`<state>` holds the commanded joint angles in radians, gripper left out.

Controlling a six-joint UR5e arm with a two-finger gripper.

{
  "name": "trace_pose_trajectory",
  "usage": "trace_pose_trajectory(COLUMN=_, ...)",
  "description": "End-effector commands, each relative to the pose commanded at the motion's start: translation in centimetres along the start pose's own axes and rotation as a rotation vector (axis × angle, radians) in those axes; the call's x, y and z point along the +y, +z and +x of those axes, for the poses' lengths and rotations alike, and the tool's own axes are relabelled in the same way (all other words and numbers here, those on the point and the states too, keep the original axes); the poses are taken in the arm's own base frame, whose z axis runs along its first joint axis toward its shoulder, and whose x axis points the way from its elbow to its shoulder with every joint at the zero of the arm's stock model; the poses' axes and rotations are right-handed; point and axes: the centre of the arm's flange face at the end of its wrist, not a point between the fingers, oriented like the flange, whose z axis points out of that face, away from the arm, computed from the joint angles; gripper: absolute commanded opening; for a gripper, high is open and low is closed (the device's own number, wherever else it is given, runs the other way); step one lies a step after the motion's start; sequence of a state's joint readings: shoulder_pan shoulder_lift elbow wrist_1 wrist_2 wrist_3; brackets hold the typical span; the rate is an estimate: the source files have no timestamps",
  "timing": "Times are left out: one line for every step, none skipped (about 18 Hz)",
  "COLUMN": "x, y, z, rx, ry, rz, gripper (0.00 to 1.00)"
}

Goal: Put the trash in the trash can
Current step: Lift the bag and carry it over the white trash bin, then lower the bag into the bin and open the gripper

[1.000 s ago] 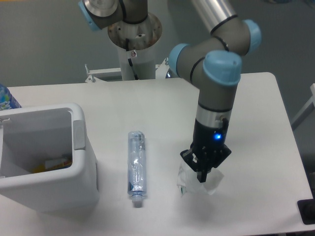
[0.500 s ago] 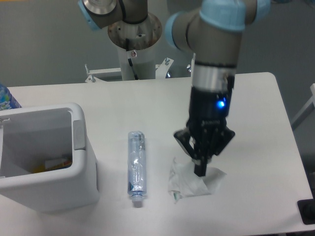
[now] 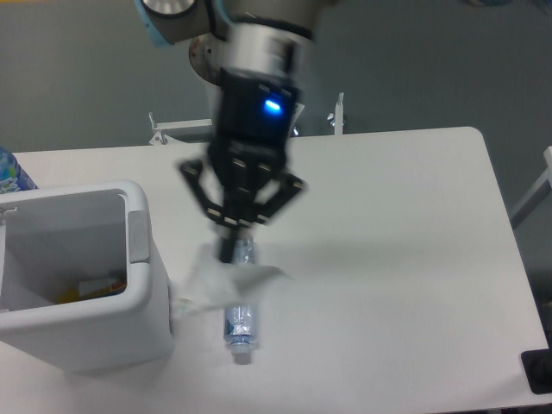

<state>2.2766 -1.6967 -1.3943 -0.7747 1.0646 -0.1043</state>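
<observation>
Over bottle, blurred pincer pinching wrapper, hiding bottle's upper half

Black claw, blue light

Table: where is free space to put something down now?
The right part of the table is bare. It is crowded at left, where the trash can, bottle, and end effector holding the wrapper are close together.
</observation>
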Motion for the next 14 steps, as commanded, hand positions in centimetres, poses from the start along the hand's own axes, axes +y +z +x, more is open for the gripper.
trace_pose_trajectory(x=0.9, y=0.6, z=1.7, rx=0.024, ry=0.016, rz=-0.020, gripper=0.04)
trace_pose_trajectory(x=1.7, y=1.0, z=3.2, rx=0.043, ry=0.033, rz=-0.032, gripper=0.04)
trace_pose_trajectory(x=2.1, y=1.6, z=3.8, rx=0.052, ry=0.036, rz=-0.045, gripper=0.04)
trace_pose_trajectory(x=2.9, y=2.4, z=4.8, rx=0.066, ry=0.043, rz=-0.066, gripper=0.04)
trace_pose_trajectory(x=4.2, y=3.4, z=5.6, rx=0.080, ry=0.051, rz=-0.093, gripper=0.04)
trace_pose_trajectory(x=5.1, y=4.2, z=5.5, rx=0.082, ry=0.046, rz=-0.115, gripper=0.04)
trace_pose_trajectory(x=6.2, y=4.9, z=5.7, rx=0.087, ry=0.048, rz=-0.138, gripper=0.04)
trace_pose_trajectory(x=6.8, y=5.3, z=5.6, rx=0.087, ry=0.045, rz=-0.152, gripper=0.04)
trace_pose_trajectory(x=7.4, y=5.8, z=5.3, rx=0.086, ry=0.039, rz=-0.166, gripper=0.04)
trace_pose_trajectory(x=8.1, y=6.2, z=5.1, rx=0.085, ry=0.033, rz=-0.180, gripper=0.04)
trace_pose_trajectory(x=8.6, y=6.6, z=4.9, rx=0.083, ry=0.027, rz=-0.193, gripper=0.04)
trace_pose_trajectory(x=9.1, y=6.9, z=4.6, rx=0.082, ry=0.024, rz=-0.202, gripper=0.04)
trace_pose_trajectory(x=9.5, y=7.2, z=4.4, rx=0.080, ry=0.022, rz=-0.211, gripper=0.04)
trace_pose_trajectory(x=9.7, y=7.5, z=4.2, rx=0.080, ry=0.021, rz=-0.218, gripper=0.04)
